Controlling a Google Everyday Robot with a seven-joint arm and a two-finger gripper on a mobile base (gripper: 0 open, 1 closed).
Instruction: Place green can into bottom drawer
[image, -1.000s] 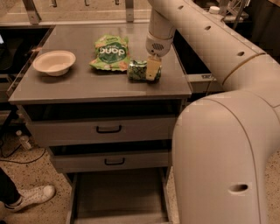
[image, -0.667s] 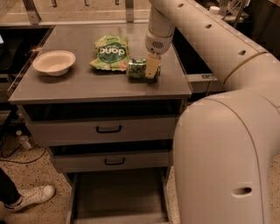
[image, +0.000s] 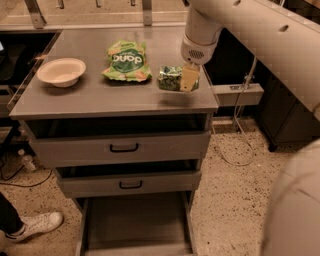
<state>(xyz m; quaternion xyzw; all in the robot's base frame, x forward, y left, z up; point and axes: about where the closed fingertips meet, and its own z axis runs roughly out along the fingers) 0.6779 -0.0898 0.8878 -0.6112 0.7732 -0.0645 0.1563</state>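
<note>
Pinching: my gripper (image: 184, 78) is clamped on the can (image: 169, 79), one pale finger (image: 189, 79) across its front
Can: right front of the counter (image: 90, 100), just beside the bag (image: 126, 61); can't tell if it's touching down
Bottom drawer (image: 135, 222): open, well below
Bowl (image: 61, 71): far left

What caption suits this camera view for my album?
The robot's gripper grips the green can near the edge of the cabinet top, with the bottom drawer open below.
</note>
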